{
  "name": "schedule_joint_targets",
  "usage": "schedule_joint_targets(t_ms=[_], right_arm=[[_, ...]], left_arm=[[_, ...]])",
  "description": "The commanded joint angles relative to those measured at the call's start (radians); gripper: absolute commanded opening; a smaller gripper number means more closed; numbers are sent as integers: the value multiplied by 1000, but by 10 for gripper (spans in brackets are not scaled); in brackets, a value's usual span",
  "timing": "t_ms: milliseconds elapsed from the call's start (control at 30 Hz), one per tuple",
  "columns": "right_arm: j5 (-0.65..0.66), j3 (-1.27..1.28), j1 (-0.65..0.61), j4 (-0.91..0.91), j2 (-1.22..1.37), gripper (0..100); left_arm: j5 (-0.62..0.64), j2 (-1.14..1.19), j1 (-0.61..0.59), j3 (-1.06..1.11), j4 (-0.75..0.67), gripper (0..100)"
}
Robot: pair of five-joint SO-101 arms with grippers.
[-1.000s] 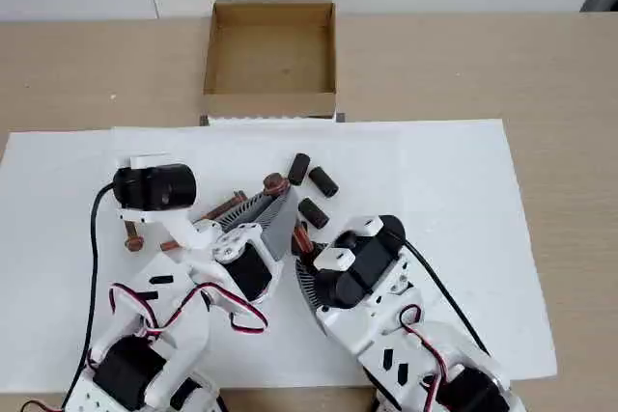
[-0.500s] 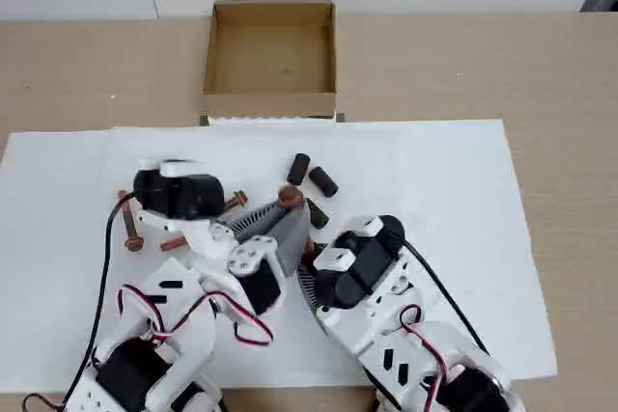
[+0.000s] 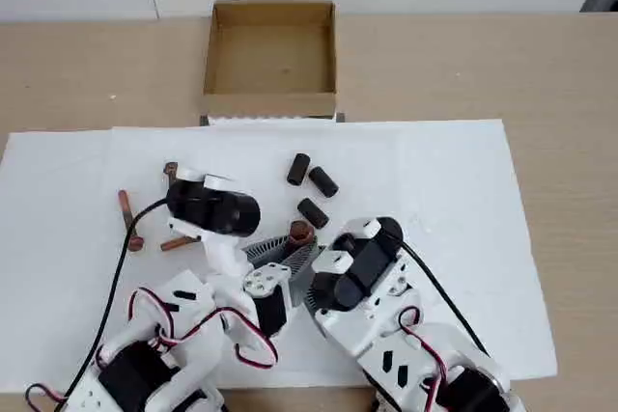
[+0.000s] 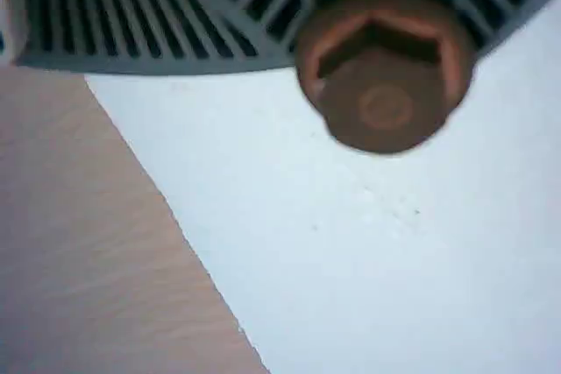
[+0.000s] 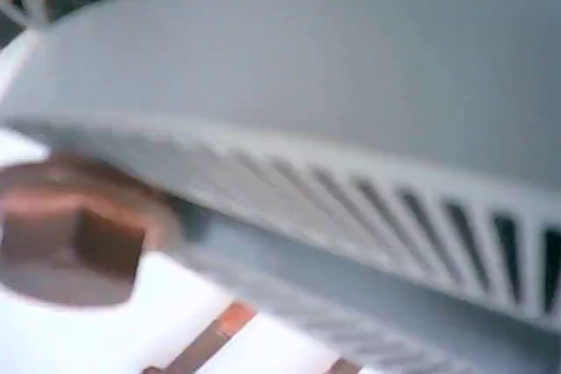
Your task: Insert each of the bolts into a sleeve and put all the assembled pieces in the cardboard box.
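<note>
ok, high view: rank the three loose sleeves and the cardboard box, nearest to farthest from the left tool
From the left tool, shut on a bolt:
1. lone sleeve: close by the tool, on its box side.
2-3. left far sleeve and right far sleeve: farther up the paper, too close to call.
4. cardboard box: beyond the paper's far edge.

Crouches low on the left, left gripper (image 3: 294, 246) clamped on a copper bolt (image 3: 300, 231). Leans in from the right with the right gripper (image 3: 307, 279) just beside it.
</note>
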Motion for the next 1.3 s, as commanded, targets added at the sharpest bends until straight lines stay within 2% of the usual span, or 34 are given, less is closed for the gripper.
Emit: schedule_joint_targets(t_ms=[0, 233, 400, 467, 867, 1133, 1200, 1267], right_arm=[[9, -6, 2, -27, -4, 3], [9, -6, 2, -27, -1, 3], [9, -6, 4, -27, 1, 3], [11, -6, 5, -27, 1, 3], [11, 9, 7, -27, -4, 3], [11, 9, 7, -27, -4, 3], [11, 9, 8, -27, -5, 3], [11, 9, 10, -24, -5, 3]], left_arm=[[-8, -6, 46, -4, 17, 5], [-8, -6, 44, -4, 18, 28], [-8, -3, 15, -4, 21, 232], [-17, -3, -5, -4, 23, 269], [-118, -3, -126, -53, 38, 268], [-121, -5, -132, -111, 86, 261], [-121, -6, -144, -124, 91, 216], [-121, -6, -181, -143, 86, 130]])
